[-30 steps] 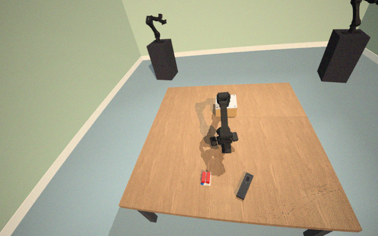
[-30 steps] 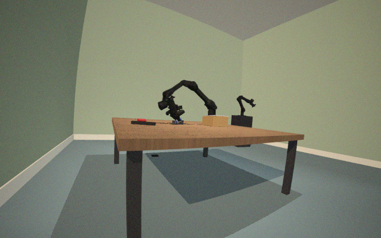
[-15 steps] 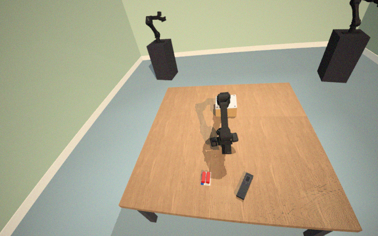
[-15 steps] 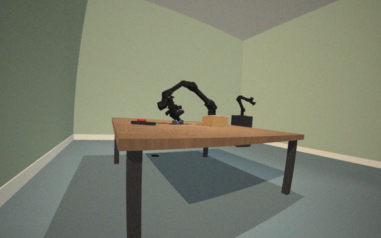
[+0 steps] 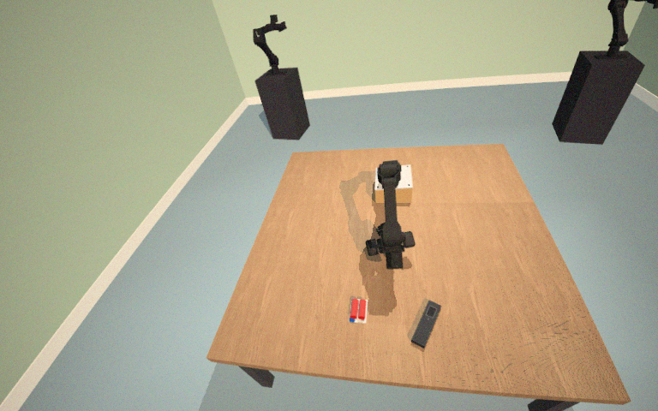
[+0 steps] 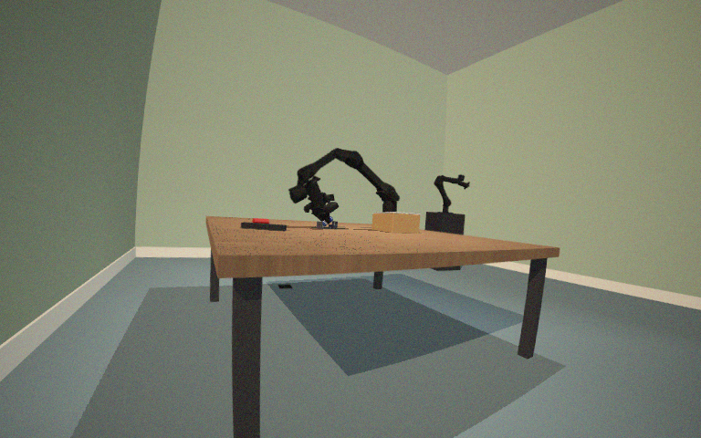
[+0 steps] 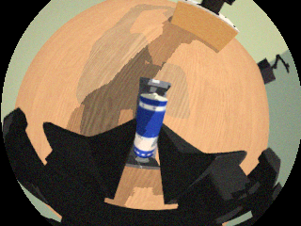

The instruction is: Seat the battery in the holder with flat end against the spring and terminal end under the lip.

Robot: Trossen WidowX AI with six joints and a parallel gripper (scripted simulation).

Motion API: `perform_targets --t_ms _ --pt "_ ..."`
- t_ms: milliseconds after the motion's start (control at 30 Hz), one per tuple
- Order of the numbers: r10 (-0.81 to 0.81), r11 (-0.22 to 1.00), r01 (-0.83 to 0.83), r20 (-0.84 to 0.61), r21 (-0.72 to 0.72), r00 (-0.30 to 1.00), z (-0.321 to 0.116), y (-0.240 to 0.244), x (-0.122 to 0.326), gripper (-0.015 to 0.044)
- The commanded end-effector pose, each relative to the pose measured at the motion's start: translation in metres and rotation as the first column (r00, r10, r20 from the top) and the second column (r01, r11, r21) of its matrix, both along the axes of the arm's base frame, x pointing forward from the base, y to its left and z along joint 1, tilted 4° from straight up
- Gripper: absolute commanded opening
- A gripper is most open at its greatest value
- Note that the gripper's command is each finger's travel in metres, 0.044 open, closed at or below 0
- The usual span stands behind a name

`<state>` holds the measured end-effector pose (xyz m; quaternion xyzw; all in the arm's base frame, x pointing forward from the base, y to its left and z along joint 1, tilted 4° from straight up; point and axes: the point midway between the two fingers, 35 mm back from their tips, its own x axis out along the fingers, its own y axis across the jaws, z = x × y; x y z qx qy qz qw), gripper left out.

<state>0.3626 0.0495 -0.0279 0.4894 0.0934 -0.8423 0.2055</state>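
The battery [image 7: 150, 123] is blue with white bands. My gripper [image 7: 148, 124] [image 6: 328, 220] is shut on it, one finger along each side. The dark holder [image 7: 146, 166] [image 6: 335, 224] is on the table beneath. In the wrist view its spring end shows below the battery's near end and its other end wall just past the battery's far end. The battery looks tilted, its far end raised and its near end low by the spring. Contact with the spring and the lip cannot be made out. In the top view the arm hides battery and holder.
A white card with two red cylinders [image 5: 362, 309] and a dark remote-like object [image 5: 426, 324] lie toward the table's front. The arm's base stands on a wooden box [image 5: 403, 195] [image 6: 395, 223] [image 7: 202, 25] at the back. Other arms stand on pedestals beyond the table.
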Motion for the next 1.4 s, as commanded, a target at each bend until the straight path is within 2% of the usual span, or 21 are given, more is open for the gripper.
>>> perform_targets --t_ms 0,500,1367 --pt "-0.007 1.000 0.007 0.021 0.010 1.000 -0.0005 0.0024 0.0042 0.0085" --pt "-0.008 1.000 0.007 0.027 0.016 1.000 -0.0007 0.0024 0.0043 0.0085" --pt "-0.010 0.997 0.001 0.119 0.071 0.993 -0.0053 0.0008 0.0037 0.0085"
